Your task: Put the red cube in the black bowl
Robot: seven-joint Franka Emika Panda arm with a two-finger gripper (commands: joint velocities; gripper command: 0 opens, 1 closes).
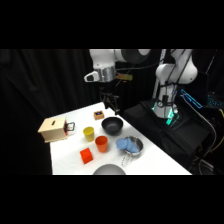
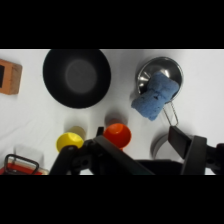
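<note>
Side view, red cube point(image 1: 86, 156) on white table point(image 1: 150, 160), black bowl point(image 1: 112, 125) well apart, end effector point(image 1: 111, 101) state unclear

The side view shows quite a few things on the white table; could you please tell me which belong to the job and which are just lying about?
For the job:
- small red cube
- round matte black bowl
- white arm's gripper, above the table's middle

Lying about:
- orange cup
- yellow cup
- shiny metal bowl with blue contents
- light wooden box
- small brown block
</note>
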